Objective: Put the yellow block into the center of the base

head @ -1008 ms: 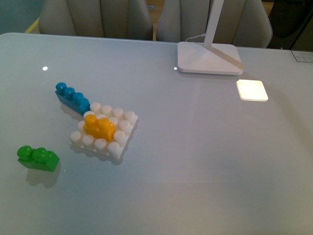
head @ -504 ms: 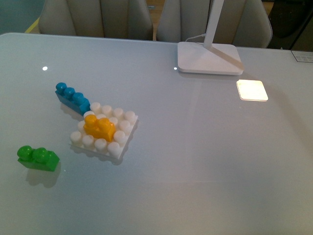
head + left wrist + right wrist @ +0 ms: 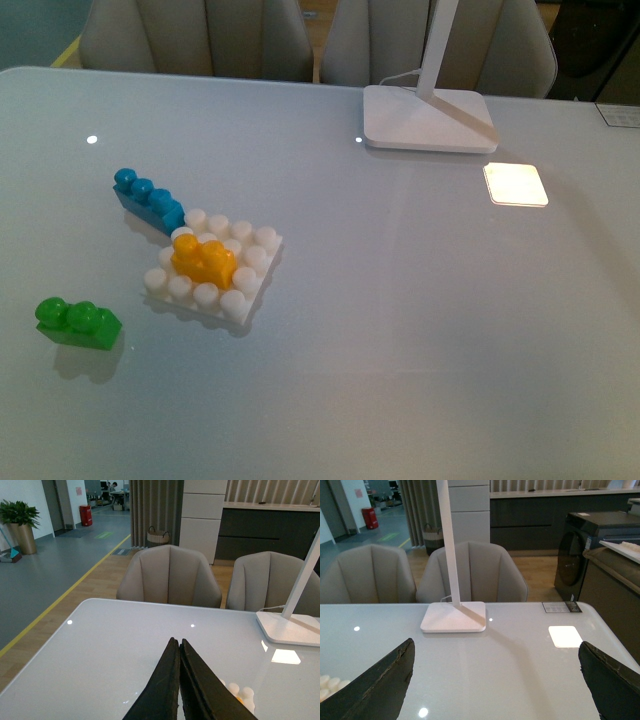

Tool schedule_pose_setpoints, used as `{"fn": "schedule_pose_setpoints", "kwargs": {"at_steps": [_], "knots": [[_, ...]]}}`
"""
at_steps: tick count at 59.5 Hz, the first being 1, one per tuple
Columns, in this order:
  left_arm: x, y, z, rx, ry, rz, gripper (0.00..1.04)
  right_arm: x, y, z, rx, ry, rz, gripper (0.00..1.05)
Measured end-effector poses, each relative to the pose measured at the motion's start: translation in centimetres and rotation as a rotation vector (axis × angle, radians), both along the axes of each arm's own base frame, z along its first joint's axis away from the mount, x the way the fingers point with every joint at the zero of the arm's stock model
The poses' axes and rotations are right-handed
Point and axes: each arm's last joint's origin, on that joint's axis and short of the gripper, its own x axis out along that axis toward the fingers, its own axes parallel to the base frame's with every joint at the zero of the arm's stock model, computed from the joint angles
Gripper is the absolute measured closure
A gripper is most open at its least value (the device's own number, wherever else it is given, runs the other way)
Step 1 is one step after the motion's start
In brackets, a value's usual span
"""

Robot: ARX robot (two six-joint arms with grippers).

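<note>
Front view showed the pale glossy counter (image 3: 420, 330) with neither arm in sight; farthest left lay the green brick (image 3: 77, 322), alone and apart from the rest; next, further back, the blue brick (image 3: 149, 200) lay aslant, its near end touching or just meeting the back corner of the base (image 3: 214, 264); the base sat flat, turned a little, and the yellow block (image 3: 203, 258) stood on its studs at about the middle, with white studs showing around it on every side; well to the right and toward the far edge stood the white lamp foot (image 3: 428, 118) with its slanting stem; beside it a bright square of light (image 3: 516, 184) lay on the counter; beige chairs (image 3: 195, 35) stood behind. Left wrist view showed the left gripper (image 3: 178, 645) with its two dark fingers pressed together, nothing between them, above the counter; a few white studs showed just beyond. Right wrist view showed the right gripper (image 3: 497, 667) spread wide, holding nothing, facing the lamp foot.
</note>
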Motion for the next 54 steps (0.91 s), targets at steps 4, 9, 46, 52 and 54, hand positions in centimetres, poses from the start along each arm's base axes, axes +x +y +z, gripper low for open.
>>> {"fn": "schedule_pose_setpoints", "kwargs": {"at_steps": [4,9,46,52,54], "knots": [[0.00,0.00,0.00,0.000,0.000,0.000,1.02,0.00,0.00,0.00,0.000,0.000,0.000,0.09],[0.00,0.00,0.00,-0.002,0.000,0.000,1.01,0.00,0.00,0.00,0.000,0.000,0.000,0.09],[0.00,0.00,0.00,0.002,0.000,0.000,0.07,0.00,0.00,0.00,0.000,0.000,0.000,0.09],[0.00,0.00,0.00,0.002,0.000,0.000,0.07,0.00,0.00,0.00,0.000,0.000,0.000,0.09],[0.00,0.00,0.00,0.002,0.000,0.000,0.07,0.00,0.00,0.00,0.000,0.000,0.000,0.09]]}}
